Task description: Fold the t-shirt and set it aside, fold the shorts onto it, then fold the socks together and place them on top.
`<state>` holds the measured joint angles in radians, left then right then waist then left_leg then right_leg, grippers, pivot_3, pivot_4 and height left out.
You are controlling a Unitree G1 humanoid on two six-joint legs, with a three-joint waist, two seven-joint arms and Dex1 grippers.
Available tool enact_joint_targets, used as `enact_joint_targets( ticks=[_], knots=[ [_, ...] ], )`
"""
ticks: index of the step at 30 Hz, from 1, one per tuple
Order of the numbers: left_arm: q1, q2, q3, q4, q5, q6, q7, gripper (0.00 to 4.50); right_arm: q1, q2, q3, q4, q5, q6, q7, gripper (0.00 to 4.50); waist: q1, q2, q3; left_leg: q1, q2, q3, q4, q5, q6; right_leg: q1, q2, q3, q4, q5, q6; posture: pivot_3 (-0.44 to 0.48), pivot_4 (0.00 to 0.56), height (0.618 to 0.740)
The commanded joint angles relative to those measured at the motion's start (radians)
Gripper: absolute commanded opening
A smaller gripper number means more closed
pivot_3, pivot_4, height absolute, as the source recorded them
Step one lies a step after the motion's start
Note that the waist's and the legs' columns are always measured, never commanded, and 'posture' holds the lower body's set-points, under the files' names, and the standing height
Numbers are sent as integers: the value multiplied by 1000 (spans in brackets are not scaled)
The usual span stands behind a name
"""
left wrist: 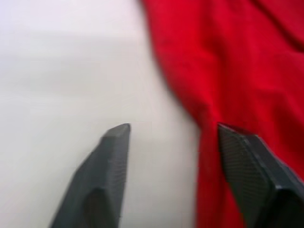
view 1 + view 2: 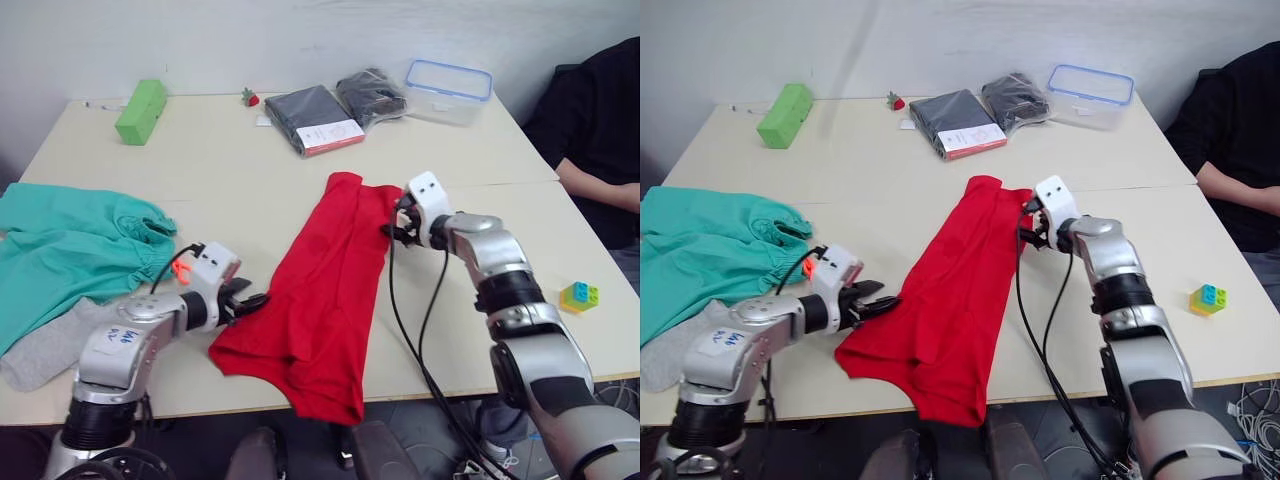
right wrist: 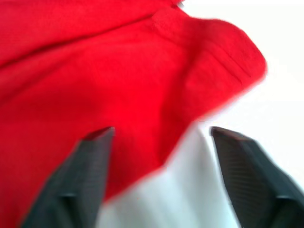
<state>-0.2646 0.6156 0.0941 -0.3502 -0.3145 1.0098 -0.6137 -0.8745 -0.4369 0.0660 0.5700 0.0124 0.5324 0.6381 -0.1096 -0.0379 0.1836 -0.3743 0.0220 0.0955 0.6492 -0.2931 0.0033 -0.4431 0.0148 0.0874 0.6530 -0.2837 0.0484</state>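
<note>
Your two grippers flank the red t-shirt, which lies as a long, narrow strip running from mid-table toward the near edge, already doubled lengthwise by the look of it. The left gripper sits at the shirt's left side near its lower end, fingers apart, one over bare table and one over the cloth edge in the wrist view. The right gripper hovers at the upper right edge of the shirt, fingers likewise spread and holding nothing.

The step in hand appears to be the shirt's next fold. Take both layers at each grip, not just the top one, and close fully before lifting. Bring the ends together evenly so the strip halves squarely, then smooth it flat.

The teal shorts wait bunched at the left edge, with the grey socks just in front of them near the front left corner. Keep the folded shirt clear of them, and of the person's arm at the right edge.
</note>
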Motion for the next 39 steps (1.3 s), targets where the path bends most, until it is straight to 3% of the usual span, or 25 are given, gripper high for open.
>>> enact_joint_targets(
  ticks=[1,3,8,15,22,27,34,35,39],
  knots=[
    [-39,65,18,60,-5,-92,-62,4094,70,-58,-32,-251,49,104,46,4500,1,0,0,-1,0,0,-1,0,-1,-1,0,0,0,-1,0,0,150,740],
    [-81,97,5,125,10,-141,-85,4460,135,-89,-48,-393,88,185,71,4500,4,0,0,-1,1,0,-2,0,-1,-2,0,0,-1,-1,-1,0,150,740],
    [-232,99,-63,302,31,-227,-137,4460,325,-160,-69,-745,247,392,169,4500,21,0,0,-2,1,0,-2,-1,0,-2,0,-1,-3,-2,-1,0,150,740],
    [-509,-24,-191,676,86,-329,-213,4460,539,-236,-55,-1055,413,592,202,4500,41,-2,1,-3,0,-1,0,-2,2,-1,-1,-2,-4,-1,0,0,150,740],
    [-741,-163,-248,1067,158,-461,-270,4460,615,-224,-34,-1083,490,681,159,4500,40,-3,1,-5,-1,0,0,-3,5,-2,-2,-2,-7,0,2,0,150,740],
    [-806,-225,-286,1237,229,-572,-301,4460,621,-171,-45,-1066,547,715,126,4500,41,-5,0,-7,-1,-1,0,-4,5,-2,-2,-3,-8,-1,3,0,150,740],
    [-867,-285,-256,1398,266,-654,-293,4460,585,-65,-82,-1007,576,774,30,4500,52,-10,-3,-6,-1,-1,3,-3,7,-1,-3,-3,-7,2,4,0,150,740],
    [-872,-291,-252,1410,269,-660,-292,4500,588,-60,-82,-1006,578,777,21,4134,53,-10,-3,-7,-1,-1,3,-2,7,-1,-3,-3,-7,2,4,0,150,740],
    [-884,-310,-235,1439,272,-671,-306,3271,600,-54,-74,-1007,581,774,-6,2963,55,-10,-3,-7,-3,-1,3,-2,8,-1,-5,-3,-7,2,5,0,150,740]
  ],
)
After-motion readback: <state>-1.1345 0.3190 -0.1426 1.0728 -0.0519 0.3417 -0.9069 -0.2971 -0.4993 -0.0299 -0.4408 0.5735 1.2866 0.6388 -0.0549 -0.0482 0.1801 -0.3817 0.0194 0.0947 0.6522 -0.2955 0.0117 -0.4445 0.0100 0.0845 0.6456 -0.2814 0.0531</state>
